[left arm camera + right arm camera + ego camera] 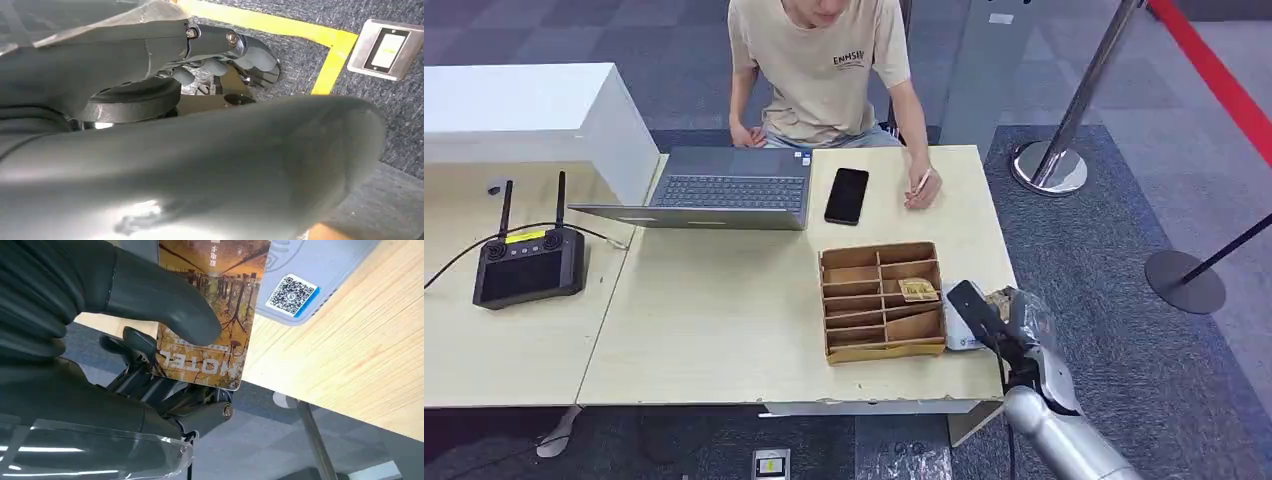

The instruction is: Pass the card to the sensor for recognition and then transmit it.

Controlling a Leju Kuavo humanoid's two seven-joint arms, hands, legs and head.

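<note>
The right hand (150,340) has the brown hotel key card with a tree picture (210,325) pinched — thick thumb pressed on the printed face, darker fingers behind it. In the head view that hand (1004,320) sits at the right edge of the light wooden table (724,330), and the card is just by the flat pale grey card sensor with a QR sticker (310,275) that lies next to the brown cardboard divider tray (882,300). From the wrist view the card overlaps the reader's corner, but I can't tell if it's actually touching or hovering just above.

My read on what could go wrong:
- The card is gripped near one end, so if it gets pressed down on the sensor it could pivot or slip out of the pinch.
- It looks tilted relative to the reader face; a tilted pass off the corner might not register.
- The hand is right at the table edge — a dropped card could go to the grey carpet floor (1124,260).
- Handover after that: the seated person in the beige T-shirt (819,70) is across the table, with a black smartphone (847,195) and an open grey laptop (724,190) on the way.

The left hand (220,55) hangs over the floor; fingers look curled in, holding nothing.
</note>
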